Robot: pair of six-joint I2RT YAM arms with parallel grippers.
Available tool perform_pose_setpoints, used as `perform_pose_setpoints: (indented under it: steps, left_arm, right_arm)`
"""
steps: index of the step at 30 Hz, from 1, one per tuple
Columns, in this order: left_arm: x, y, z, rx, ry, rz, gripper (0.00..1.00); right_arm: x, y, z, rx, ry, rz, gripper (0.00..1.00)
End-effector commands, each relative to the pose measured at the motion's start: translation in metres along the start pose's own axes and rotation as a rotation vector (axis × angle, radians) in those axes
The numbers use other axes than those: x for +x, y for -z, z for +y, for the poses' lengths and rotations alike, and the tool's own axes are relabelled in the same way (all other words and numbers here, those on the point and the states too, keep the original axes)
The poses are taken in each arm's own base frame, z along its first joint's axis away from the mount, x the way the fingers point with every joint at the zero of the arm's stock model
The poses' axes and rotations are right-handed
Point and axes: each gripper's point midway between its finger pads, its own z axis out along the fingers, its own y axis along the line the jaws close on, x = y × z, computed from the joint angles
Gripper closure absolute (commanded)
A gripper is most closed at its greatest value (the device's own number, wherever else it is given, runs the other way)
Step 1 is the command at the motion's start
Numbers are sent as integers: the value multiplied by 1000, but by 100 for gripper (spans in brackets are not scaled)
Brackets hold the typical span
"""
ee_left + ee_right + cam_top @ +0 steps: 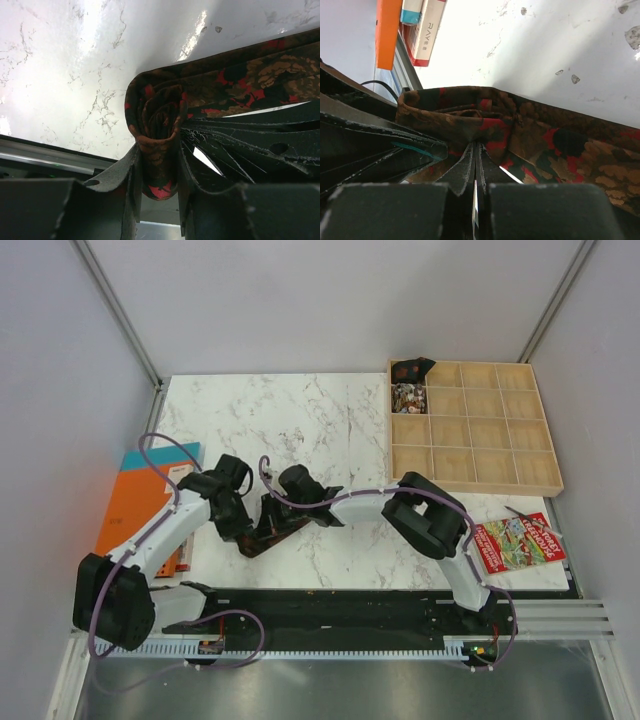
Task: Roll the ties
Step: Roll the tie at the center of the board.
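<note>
The dark brown tie with a red and tan pattern lies near the front middle of the marble table, partly hidden by both grippers. In the left wrist view its rolled end stands between my left gripper's fingers, which are shut on the roll. The unrolled length runs off to the right. My left gripper and right gripper meet over the tie. My right gripper is shut, pinching the tie's fabric just beside the roll.
A wooden compartment tray stands at the back right, with two rolled ties in its far-left cells. An orange folder and books lie off the table's left edge. A red booklet lies at the front right.
</note>
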Motion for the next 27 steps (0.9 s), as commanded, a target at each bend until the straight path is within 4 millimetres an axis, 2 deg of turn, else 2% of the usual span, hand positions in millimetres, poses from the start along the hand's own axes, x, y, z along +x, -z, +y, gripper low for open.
perform_pose_setpoints:
  steps: [1,17,23,27]
  left_arm:
    - [-24,7,-24,55,-30,-67,80]
    - [-24,-20,-43,-36,-102,-17,82]
    - [-24,-29,-47,-78,-125,-8,83]
    - [-22,-34,-49,-94,-138,3,83]
  right_arm:
    - [4,-11,11,-39,0,15,99]
    - [7,-14,2,-38,-28,23,100]
    - [-3,-1,-7,-10,-27,6,100]
    - [-13,13,-16,12,-33,-9,94]
